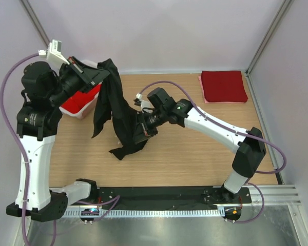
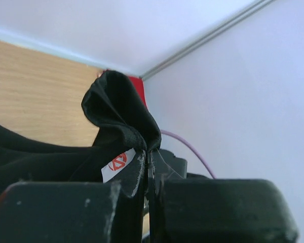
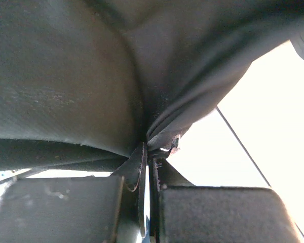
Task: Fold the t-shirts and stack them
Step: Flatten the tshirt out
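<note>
Black shirt (image 1: 113, 110) hung bunched in the air between both arms, its lower end trailing onto the counter (image 1: 195, 154) near centre. Left pincer (image 1: 98, 77), raised at 10 o'clock, was clamped shut on the shirt's upper edge. Its wrist view showed cloth and a white label (image 2: 117, 164) at the closed jaws. Right pincer (image 1: 143, 129), near centre, was likewise closed tight on a fold lower down. Dark red shirt (image 1: 224, 86) lay folded flat at 2 o'clock.

Judgement, step in hand: spreading the black shirt before folding. To do it well, draw the arms apart until the cloth between them is taut. Then lower it so the trailing end lands first and the body lies flat, untwisted. The right grip looked like a mid-fabric bunch, not a corner, so a regrasp at a shoulder or hem may be needed.

Unclear:
- Which part each pincer held. The label hints at the collar on the left; sleeve and hem were not distinguishable.
- Basket (image 1: 84, 115) at 10 o'clock was mostly hidden by the left arm. Orange-red cloth (image 1: 81, 100) showed in it, count undeterminable.
- Right wrist view was filled with dark cloth, its background blown out.
</note>
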Controlling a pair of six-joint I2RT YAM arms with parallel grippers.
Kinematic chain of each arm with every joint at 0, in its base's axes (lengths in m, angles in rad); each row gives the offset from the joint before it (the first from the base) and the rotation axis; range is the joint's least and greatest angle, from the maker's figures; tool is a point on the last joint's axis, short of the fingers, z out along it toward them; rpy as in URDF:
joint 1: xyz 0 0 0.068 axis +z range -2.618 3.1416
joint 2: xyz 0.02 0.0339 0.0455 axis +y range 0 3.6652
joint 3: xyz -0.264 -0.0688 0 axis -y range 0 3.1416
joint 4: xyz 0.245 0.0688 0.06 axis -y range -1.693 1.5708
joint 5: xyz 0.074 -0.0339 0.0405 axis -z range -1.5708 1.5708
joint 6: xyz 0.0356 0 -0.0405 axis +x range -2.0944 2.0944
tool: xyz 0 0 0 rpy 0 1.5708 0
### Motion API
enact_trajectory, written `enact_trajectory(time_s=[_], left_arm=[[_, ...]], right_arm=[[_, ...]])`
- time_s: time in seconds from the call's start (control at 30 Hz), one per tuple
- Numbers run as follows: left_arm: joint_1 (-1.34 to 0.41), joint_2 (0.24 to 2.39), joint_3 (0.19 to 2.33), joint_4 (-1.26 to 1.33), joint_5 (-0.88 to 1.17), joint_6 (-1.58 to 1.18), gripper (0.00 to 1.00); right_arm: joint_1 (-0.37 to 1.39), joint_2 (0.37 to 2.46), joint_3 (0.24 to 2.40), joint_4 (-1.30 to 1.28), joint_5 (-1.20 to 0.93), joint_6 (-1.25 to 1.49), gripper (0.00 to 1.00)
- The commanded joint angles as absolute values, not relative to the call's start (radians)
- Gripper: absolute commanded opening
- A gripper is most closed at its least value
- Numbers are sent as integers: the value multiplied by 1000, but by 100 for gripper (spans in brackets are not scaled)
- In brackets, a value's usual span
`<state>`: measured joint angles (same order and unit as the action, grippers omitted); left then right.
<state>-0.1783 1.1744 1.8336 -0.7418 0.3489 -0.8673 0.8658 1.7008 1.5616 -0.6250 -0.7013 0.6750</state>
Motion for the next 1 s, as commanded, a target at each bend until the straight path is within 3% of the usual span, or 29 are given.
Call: enact_trajectory(time_s=[0.0, 0.17, 0.37, 0.53, 0.97], left_arm=[[-175, 1189, 1712, -645, 466, -905, 0], [-176, 1232, 1534, -565, 590, -968, 0], [-235, 1304, 1534, -555, 598, -963, 0], [-245, 1310, 1549, -546, 584, -962, 0], [-374, 1301, 1431, -591, 588, -865, 0]], right_arm=[[830, 1622, 1474, -673, -664, 651, 1], [775, 1545, 1439, -804, -589, 548, 1], [718, 1458, 1375, -916, -468, 482, 1], [560, 1405, 1319, -920, -430, 489, 1], [436, 1563, 1566, -1034, -353, 431, 1]])
